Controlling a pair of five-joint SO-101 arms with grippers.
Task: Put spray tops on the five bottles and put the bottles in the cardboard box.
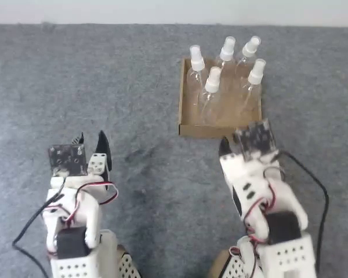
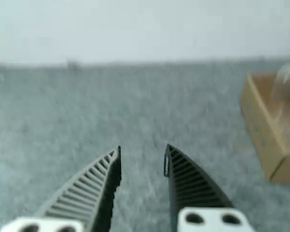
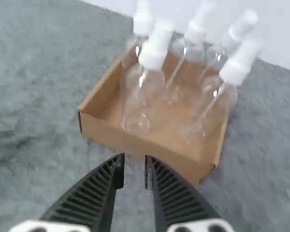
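- Both fingers of the left gripper point(image 1: 91, 137) are spread apart and hold nothing, at 8 o'clock on the grey carpet point(image 1: 145, 75).
- Five bottles point(image 1: 211, 95), each with a spray top point(image 1: 213, 73), stand in the cardboard box point(image 1: 187, 124) at 1 o'clock.
- Right gripper point(image 3: 134, 158), fingers barely apart and empty, sits at the box's 6 o'clock, just beside its wall.

Left pincer point(image 2: 143, 148) gapes over grey carpet point(image 2: 111, 101), cardboard box point(image 2: 261, 130) nearby
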